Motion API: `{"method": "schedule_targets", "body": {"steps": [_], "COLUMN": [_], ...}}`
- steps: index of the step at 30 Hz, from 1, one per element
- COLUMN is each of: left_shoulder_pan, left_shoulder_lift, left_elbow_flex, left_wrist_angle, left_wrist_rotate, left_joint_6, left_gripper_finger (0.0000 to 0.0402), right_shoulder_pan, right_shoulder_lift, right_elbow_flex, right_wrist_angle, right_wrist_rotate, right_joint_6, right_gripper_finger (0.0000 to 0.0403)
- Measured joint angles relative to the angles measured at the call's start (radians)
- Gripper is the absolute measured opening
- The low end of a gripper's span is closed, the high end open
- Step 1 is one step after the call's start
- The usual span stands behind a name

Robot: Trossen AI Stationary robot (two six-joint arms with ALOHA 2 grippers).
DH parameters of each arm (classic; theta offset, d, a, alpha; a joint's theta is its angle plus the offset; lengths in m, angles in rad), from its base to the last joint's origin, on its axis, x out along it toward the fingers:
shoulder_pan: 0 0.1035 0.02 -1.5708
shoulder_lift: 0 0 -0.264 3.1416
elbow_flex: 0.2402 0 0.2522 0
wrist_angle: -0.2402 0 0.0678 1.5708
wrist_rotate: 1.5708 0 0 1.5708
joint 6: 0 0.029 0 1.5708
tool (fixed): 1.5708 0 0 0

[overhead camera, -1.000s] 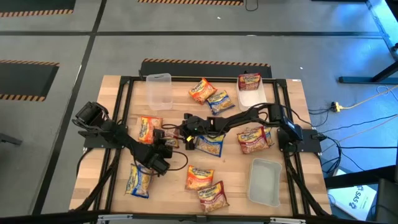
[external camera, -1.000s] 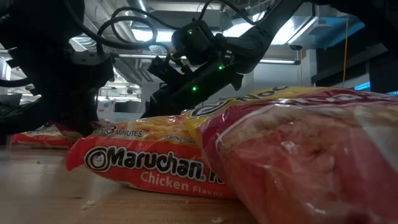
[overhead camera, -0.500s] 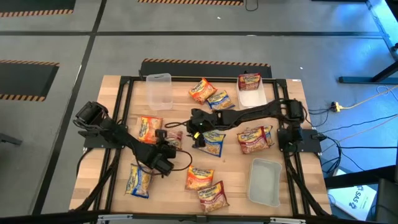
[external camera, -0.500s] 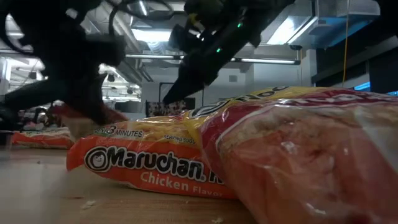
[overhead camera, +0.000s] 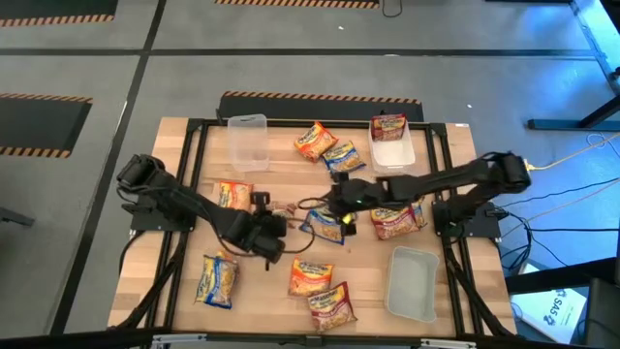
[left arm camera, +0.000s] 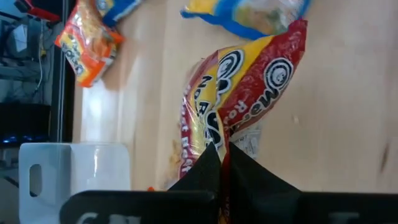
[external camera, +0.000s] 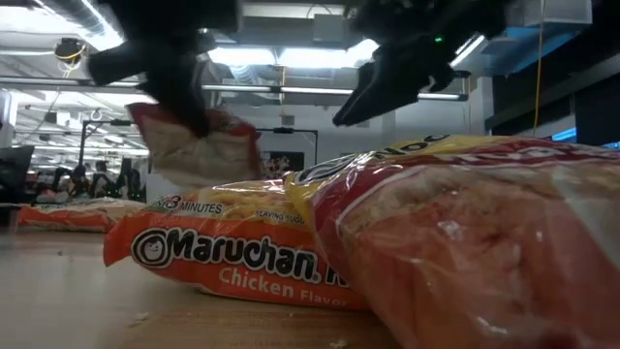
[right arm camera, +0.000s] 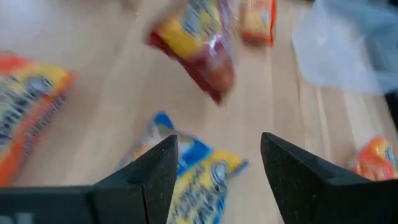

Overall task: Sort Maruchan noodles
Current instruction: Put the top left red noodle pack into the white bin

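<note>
Barely begun: the left hand (left arm camera: 222,163) pinches a red packet (left arm camera: 239,99) above the tabletop (overhead camera: 271,170); the right hand (right arm camera: 216,165) hovers spread over a blue packet (right arm camera: 189,171). Most packets lie scattered; one packet sits in a tub (overhead camera: 393,150).

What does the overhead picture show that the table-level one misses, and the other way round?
Only the high view shows the whole table, three clear tubs such as the one by the near right corner, the blue-and-yellow packets, and both arm bases. Only the low view shows the room's ceiling lights and readable print on an orange Chicken Flavor packet. Both show the left gripper shut on a red packet lifted off the table, and the open right gripper hanging empty nearby.
</note>
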Motion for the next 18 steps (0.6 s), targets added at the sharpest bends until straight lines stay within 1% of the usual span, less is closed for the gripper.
{"method": "schedule_targets", "body": {"steps": [3, 4, 6, 8, 10, 11, 13, 18], "left_shoulder_pan": [0.030, 0.039, 0.064, 0.088, 0.115, 0.128, 0.153, 0.204], "left_shoulder_lift": [-0.012, -0.021, -0.038, -0.058, -0.072, -0.080, -0.089, -0.088], "left_elbow_flex": [0.044, 0.053, 0.070, 0.073, 0.074, 0.074, 0.074, 0.074], "left_wrist_angle": [0.035, 0.044, 0.060, 0.127, 0.191, 0.215, 0.242, 0.315], "left_wrist_rotate": [0.007, 0.024, 0.059, 0.097, 0.143, 0.174, 0.225, 0.277], "left_joint_6": [0.033, 0.038, 0.055, 0.082, 0.098, 0.107, 0.109, 0.117], "left_gripper_finger": [0.0001, 0.0001, 0.0001, 0.0000, 0.0000, 0.0000, 0.0000, 0.0000], "right_shoulder_pan": [0.038, 0.051, 0.068, 0.085, 0.084, 0.082, 0.080, 0.081], "right_shoulder_lift": [-0.061, -0.077, -0.089, -0.090, -0.078, -0.075, -0.068, -0.052], "right_elbow_flex": [-0.113, -0.153, -0.228, -0.296, -0.334, -0.345, -0.348, -0.327], "right_wrist_angle": [0.131, 0.188, 0.352, 0.508, 0.635, 0.670, 0.682, 0.693], "right_wrist_rotate": [0.001, 0.000, -0.008, -0.008, -0.010, -0.008, -0.008, -0.007], "right_joint_6": [0.000, 0.000, -0.003, -0.014, -0.017, -0.016, 0.005, -0.001], "right_gripper_finger": [0.0217, 0.0217, 0.0217, 0.0217, 0.0217, 0.0217, 0.0217, 0.0217]}}
